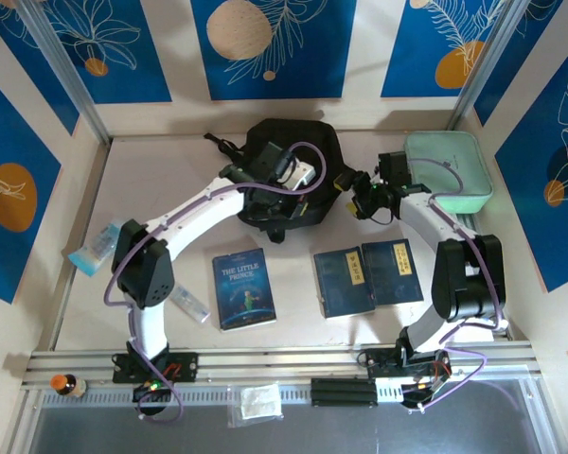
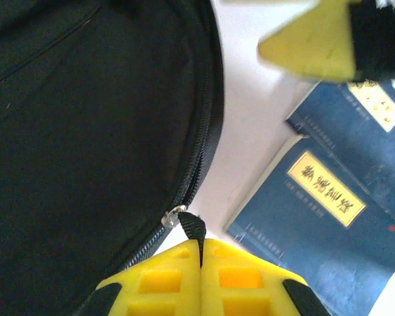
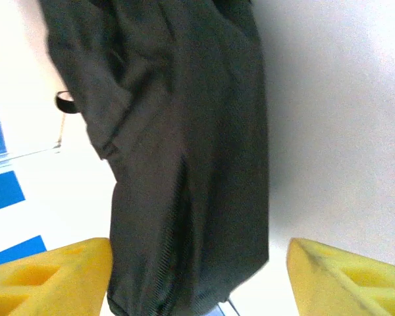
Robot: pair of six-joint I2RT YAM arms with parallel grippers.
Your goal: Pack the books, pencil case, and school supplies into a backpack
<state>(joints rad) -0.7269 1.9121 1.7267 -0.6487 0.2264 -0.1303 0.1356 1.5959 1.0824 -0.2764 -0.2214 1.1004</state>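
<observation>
- Left gripper (image 2: 201, 245) is pinched together on the black zipper pull (image 2: 193, 228), at the backpack (image 2: 85, 131) edge.
- Right gripper (image 3: 197, 263) stands spread wide, with the backpack's dark side ahead, between its two fingers.
- Three books (image 1: 243, 288) lie flat on the table (image 1: 151, 170), nearer the arm bases than the backpack.

A black backpack (image 1: 327, 156) (soft, slumped) is laid far centre. Nearer, three dark-blue books are laid flat: "The Little Prince" (image 1: 243, 289) left, two yellow-labelled books (image 1: 344, 281) (image 1: 393, 270) right. A clear plastic box (image 1: 189, 304) is laid near left.
</observation>
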